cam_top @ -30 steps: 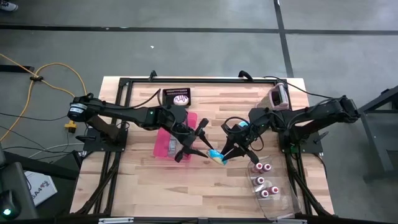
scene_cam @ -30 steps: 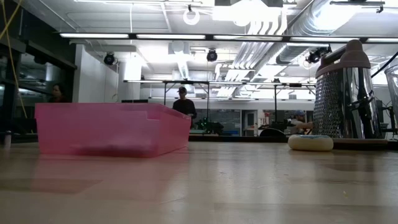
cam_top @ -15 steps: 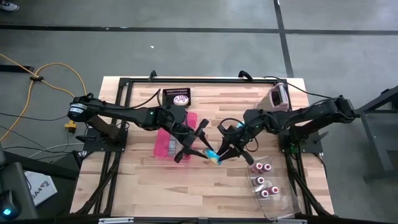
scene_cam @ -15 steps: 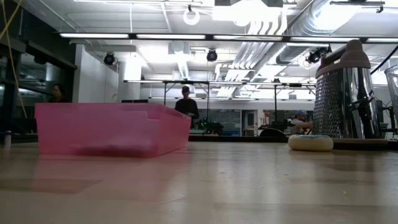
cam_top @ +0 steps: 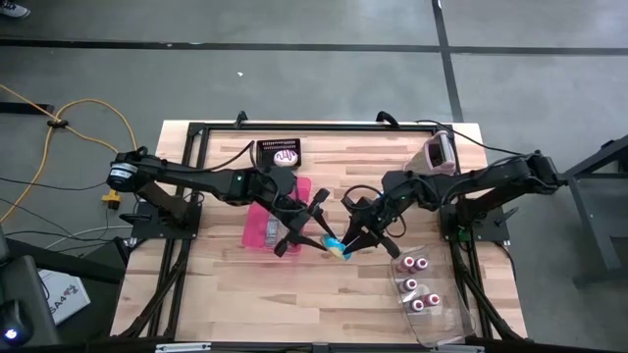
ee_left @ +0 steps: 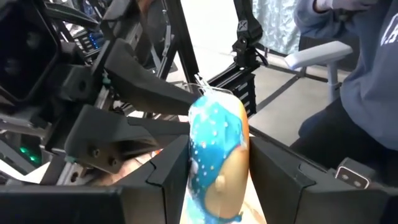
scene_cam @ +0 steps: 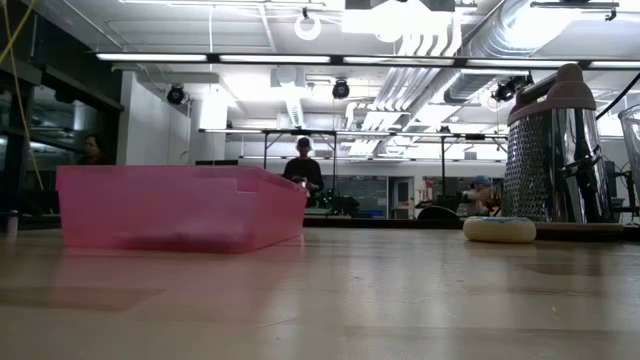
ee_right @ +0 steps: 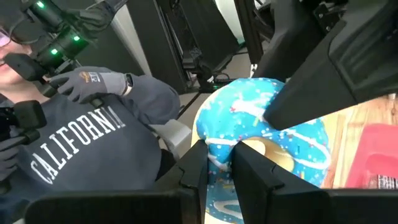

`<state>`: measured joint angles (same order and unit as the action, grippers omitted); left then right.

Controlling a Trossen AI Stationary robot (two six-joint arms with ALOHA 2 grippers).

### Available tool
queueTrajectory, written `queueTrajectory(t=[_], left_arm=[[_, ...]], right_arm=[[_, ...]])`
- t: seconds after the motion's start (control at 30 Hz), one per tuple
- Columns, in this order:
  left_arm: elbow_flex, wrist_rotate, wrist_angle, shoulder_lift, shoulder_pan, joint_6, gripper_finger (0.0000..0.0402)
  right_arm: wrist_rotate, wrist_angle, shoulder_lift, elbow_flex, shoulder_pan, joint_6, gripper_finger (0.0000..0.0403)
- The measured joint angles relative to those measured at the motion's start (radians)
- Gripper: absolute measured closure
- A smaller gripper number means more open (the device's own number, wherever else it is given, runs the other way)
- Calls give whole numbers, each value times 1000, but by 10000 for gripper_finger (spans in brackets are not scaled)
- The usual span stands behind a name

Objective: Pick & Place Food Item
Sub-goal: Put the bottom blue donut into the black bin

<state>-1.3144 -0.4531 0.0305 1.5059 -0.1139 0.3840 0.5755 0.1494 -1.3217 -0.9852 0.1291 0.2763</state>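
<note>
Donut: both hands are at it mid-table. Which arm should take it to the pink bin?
Left, probably. The left hand has its part-open fingers either side of the blue-iced donut, and the pink bin sits right beside that arm. The right hand pinches the donut, but would have to reach across.

Even overhead light falls from ceiling strip lamps (scene_cam: 300, 57), which glare white in the low view. The surface (scene_cam: 400, 300) lies blurred close to that camera. Both wrist views are soft; shadows are faint.
</note>
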Motion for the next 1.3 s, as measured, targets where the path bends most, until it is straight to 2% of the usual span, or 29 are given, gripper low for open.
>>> queueTrajectory(t=[0.73,1.07,1.3], left_arm=[[0,-24,7,0,0,-26,249],[0,-17,7,0,0,-45,307],[0,-17,7,0,0,-45,315]], right_arm=[[3,-9,2,0,0,7,347],[3,-2,2,0,0,7,347],[3,-2,3,0,0,12,347]])
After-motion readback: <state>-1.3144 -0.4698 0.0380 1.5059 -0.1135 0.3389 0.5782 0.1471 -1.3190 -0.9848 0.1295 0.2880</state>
